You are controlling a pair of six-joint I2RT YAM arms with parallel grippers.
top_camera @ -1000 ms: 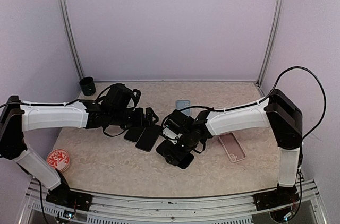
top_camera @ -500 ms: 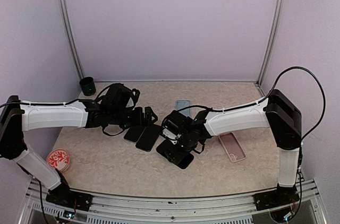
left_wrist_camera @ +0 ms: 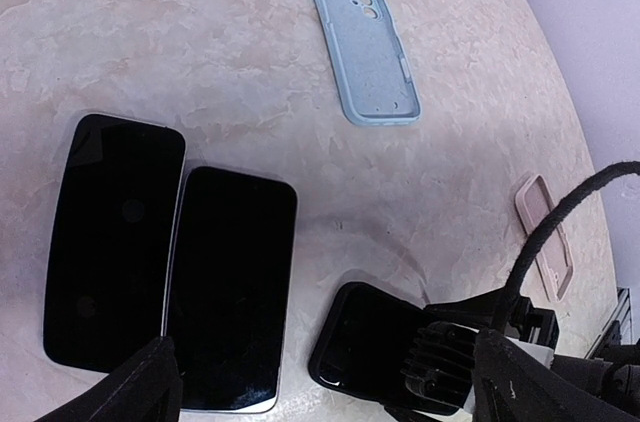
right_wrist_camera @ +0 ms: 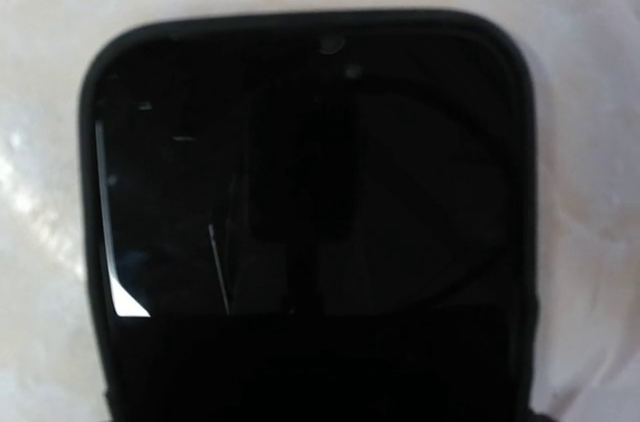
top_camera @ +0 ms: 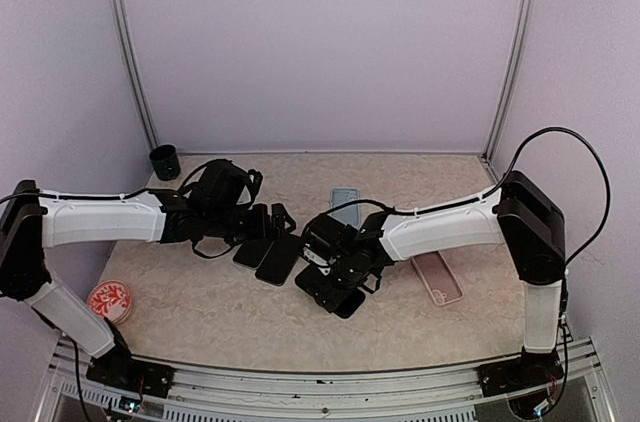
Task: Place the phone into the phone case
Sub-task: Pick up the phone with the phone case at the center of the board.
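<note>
Beige marbled table [top_camera: 200, 317] with lavender walls behind it carries the whole scene. At its middle the right gripper [top_camera: 341, 279] reaches down onto the black case [left_wrist_camera: 365, 337]. The right wrist camera is so close that its fingers cannot be made out, so I cannot tell whether they are spread or closed. In that view a dark-screened phone [right_wrist_camera: 310, 202] fills the picture with the case's rim running round its top and sides. It appears to lie inside the case, though the bottom edge is lost in shadow.

The left gripper [top_camera: 281, 217] hovers just beyond the case with its fingers [left_wrist_camera: 150, 387] spread wide and nothing between them. Under it, two bare black phones lie flat side by side and almost touching: the first phone [left_wrist_camera: 115, 252] on the outside, the second phone [left_wrist_camera: 232, 287] nearer the case.

Farther back a pale blue case [left_wrist_camera: 365, 47] lies with its open side up. A pink case [top_camera: 437, 277] sits off to the right beneath the right forearm. A dark green cup [top_camera: 165, 162] stands in the far left corner, and a red-and-white disc [top_camera: 110, 302] lies at the near left edge.
</note>
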